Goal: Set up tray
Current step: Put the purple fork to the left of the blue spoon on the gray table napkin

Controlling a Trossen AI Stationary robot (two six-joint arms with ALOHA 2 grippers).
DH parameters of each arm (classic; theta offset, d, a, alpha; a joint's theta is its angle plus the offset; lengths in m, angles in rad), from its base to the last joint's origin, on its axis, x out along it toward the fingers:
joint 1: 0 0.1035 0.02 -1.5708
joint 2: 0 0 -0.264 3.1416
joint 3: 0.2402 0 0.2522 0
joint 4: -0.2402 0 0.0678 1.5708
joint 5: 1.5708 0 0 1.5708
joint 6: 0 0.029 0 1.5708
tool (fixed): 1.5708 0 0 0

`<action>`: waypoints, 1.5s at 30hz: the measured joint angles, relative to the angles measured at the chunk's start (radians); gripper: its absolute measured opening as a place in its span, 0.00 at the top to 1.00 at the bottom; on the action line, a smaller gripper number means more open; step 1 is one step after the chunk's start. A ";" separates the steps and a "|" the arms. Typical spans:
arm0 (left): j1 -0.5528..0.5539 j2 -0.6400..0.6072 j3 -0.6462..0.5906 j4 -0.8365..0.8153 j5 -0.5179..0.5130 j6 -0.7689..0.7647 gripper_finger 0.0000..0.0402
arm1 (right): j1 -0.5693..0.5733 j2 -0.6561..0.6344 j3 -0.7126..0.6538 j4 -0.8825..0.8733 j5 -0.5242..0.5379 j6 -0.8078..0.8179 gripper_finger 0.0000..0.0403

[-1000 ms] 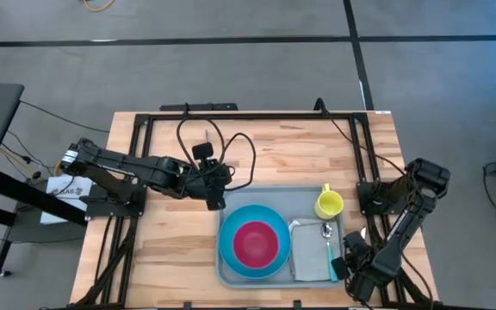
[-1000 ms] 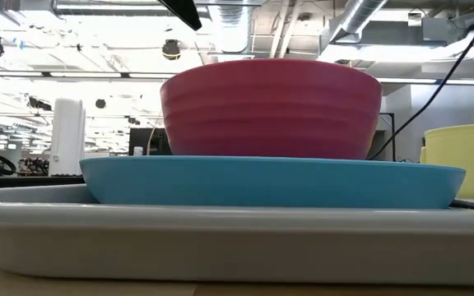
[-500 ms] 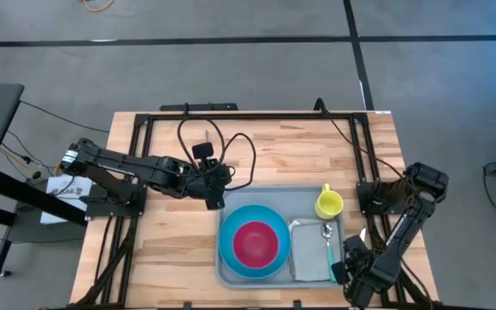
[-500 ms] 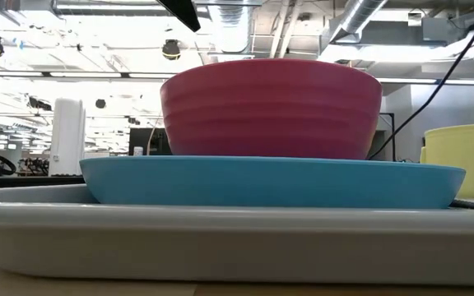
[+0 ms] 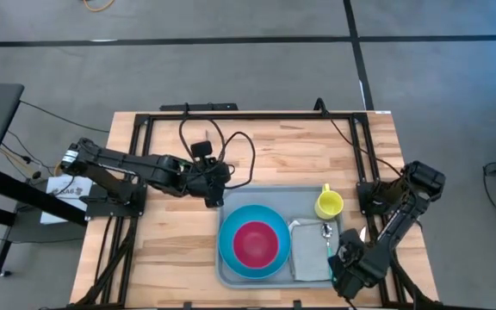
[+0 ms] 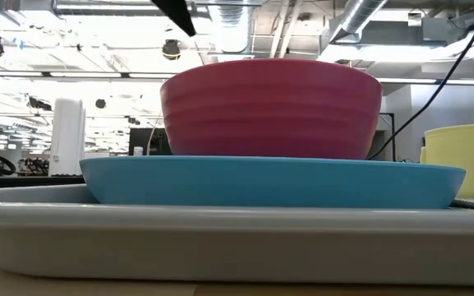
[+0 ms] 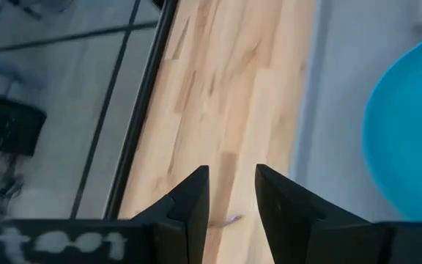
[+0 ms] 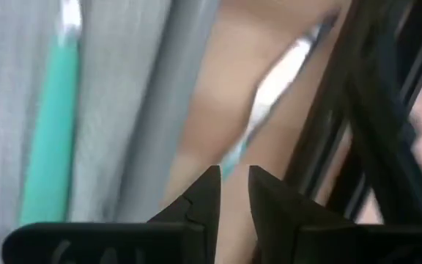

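Grey tray (image 5: 231,274) carries the blue plate (image 5: 254,242); at its 3 o'clock, right gripper (image 5: 341,265) fingers stand slightly apart, closing on a white-and-teal utensil.

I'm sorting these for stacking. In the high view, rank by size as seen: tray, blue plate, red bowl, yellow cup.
1. tray
2. blue plate
3. red bowl
4. yellow cup

Two dark jointed arms trail black cables and end in dark jaws.
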 joint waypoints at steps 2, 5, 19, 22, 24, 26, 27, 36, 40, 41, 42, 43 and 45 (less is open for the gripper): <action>0.019 0.000 0.000 -0.039 -0.015 -0.004 0.74 | -0.013 0.000 0.000 0.034 -0.096 -0.044 0.84; 0.054 0.000 0.000 -0.088 -0.059 -0.018 0.74 | -0.031 0.000 0.000 0.013 -0.184 -0.106 0.84; 0.371 0.000 0.000 -0.238 0.013 0.089 0.74 | -0.328 -0.001 0.000 -0.078 0.016 -0.651 0.78; 0.460 -0.001 -0.016 -0.240 0.097 0.243 0.74 | -0.379 -0.001 -0.001 -0.077 -0.007 -0.766 0.75; 0.517 0.000 -0.053 -0.210 0.208 0.389 0.74 | -0.402 -0.001 -0.001 -0.060 -0.013 -0.813 0.72; 0.570 0.000 -0.104 -0.137 0.327 0.523 0.74 | -0.412 -0.001 -0.001 -0.014 -0.012 -0.841 0.69; 0.594 0.000 -0.135 -0.090 0.380 0.582 0.74 | -0.414 -0.001 0.001 0.007 -0.013 -0.852 0.67; 0.658 0.001 -0.475 0.385 0.551 0.972 0.74 | -0.403 -0.002 0.140 0.079 0.070 -0.855 0.53; 0.634 0.022 -0.537 0.432 0.643 0.987 0.74 | -0.394 -0.002 0.209 0.079 0.167 -0.816 0.50; 0.625 0.028 -0.539 0.428 0.643 0.988 0.74 | -0.392 -0.002 0.221 0.077 0.186 -0.811 0.49; 0.617 0.036 -0.539 0.431 0.643 0.989 0.74 | -0.388 -0.002 0.230 0.077 0.206 -0.811 0.49; 0.609 0.043 -0.538 0.440 0.644 0.989 0.74 | -0.386 -0.002 0.238 0.078 0.224 -0.813 0.48; 0.597 0.062 -0.538 0.449 0.661 0.994 0.74 | -0.386 -0.002 0.245 0.078 0.246 -0.815 0.48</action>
